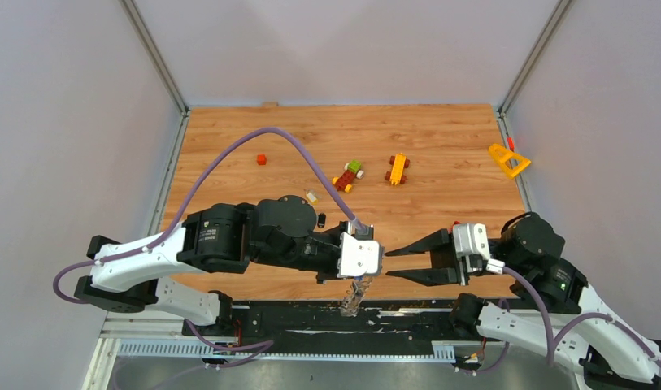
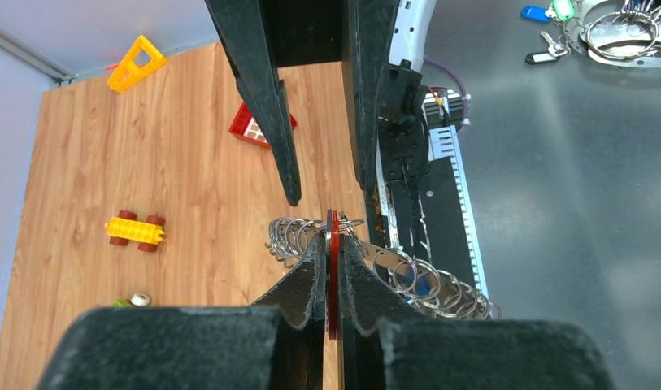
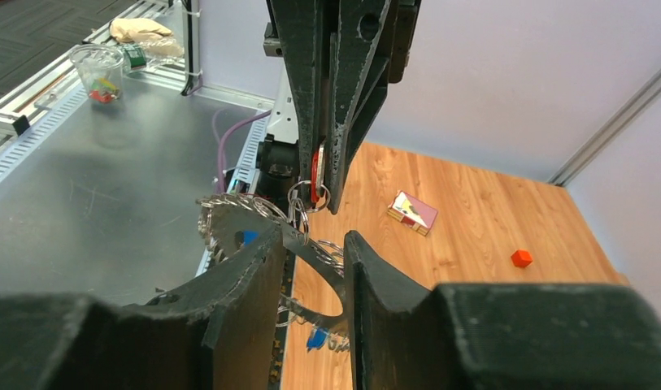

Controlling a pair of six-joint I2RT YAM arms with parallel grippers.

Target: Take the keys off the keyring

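Closest to the lens, the left gripper (image 2: 332, 240) was clenched on the thin red head of one key (image 2: 334, 280), which stood edge-on between its black fingers. From that key the keyring (image 2: 384, 256) hung just under the fingertips. Its flat silver band and its coiled rim spread out to either side of the grip. Blue-headed keys (image 3: 247, 237) dangled from the ring lower down, on the side toward the right gripper (image 3: 310, 237).

That gripper stood released, its jaws well apart and its fingertips pointed straight at the left gripper's. In the right wrist view the ring's band passed through the gap between the two fingers. Whether either finger touched the metal could not be told.

Beyond both grippers, on the wooden table (image 1: 441, 138), lay a yellow block car (image 1: 398, 168) and a red-and-green block car (image 1: 348, 175). A small red cube (image 1: 262, 159) sat farther out on the left gripper's side. A yellow triangle (image 1: 509, 160) lay at the table's edge, out past the right gripper.

Off the table, well to one side of the right gripper, a clear plastic cup (image 3: 97, 71) stood upright on a grey metal surface. It held a few small coloured pieces, too small to identify.
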